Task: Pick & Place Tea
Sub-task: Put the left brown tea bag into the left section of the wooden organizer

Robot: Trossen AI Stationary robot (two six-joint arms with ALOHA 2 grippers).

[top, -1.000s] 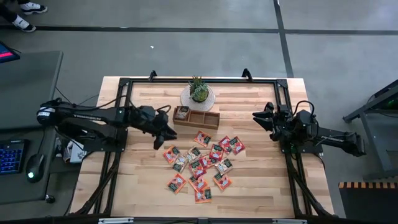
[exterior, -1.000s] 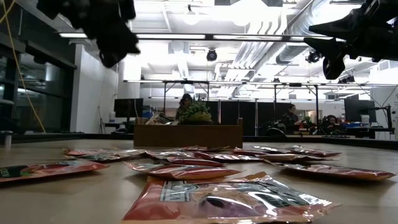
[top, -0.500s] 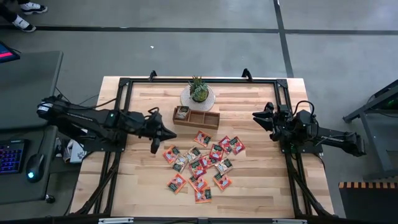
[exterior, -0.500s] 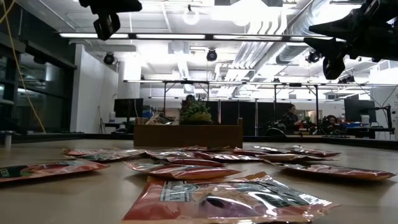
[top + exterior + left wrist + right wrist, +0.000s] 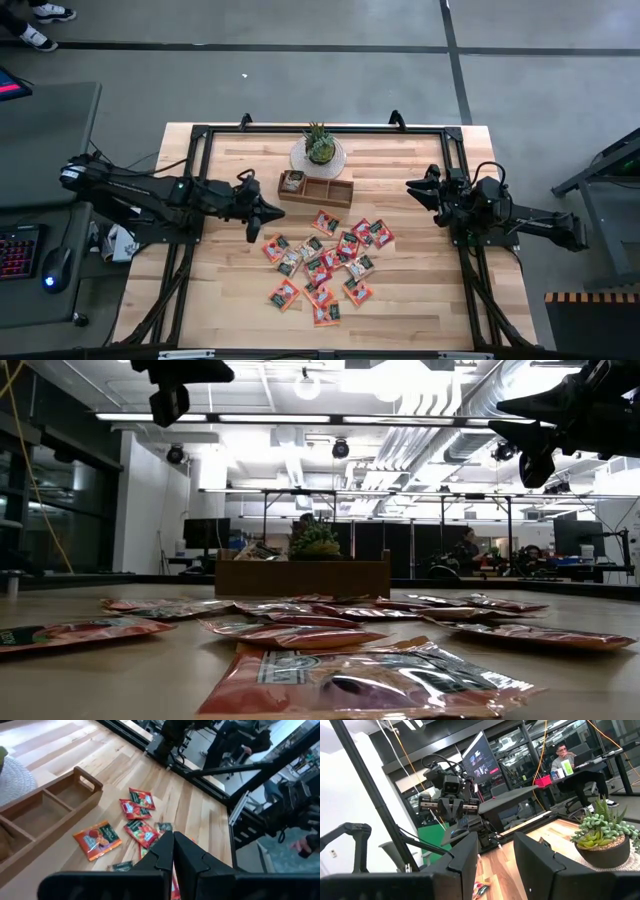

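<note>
Red-orange square tea sachets [image 5: 322, 262] litter the wooden bench [image 5: 420, 300]; left tool [image 5: 252, 222], pressed together, empty, hovers beside the brown compartment tray [image 5: 316, 189].

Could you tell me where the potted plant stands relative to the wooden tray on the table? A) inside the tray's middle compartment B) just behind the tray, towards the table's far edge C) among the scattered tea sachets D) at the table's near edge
B: the high view shows the potted plant on its round mat just behind the wooden tray, outside its compartments.
</note>
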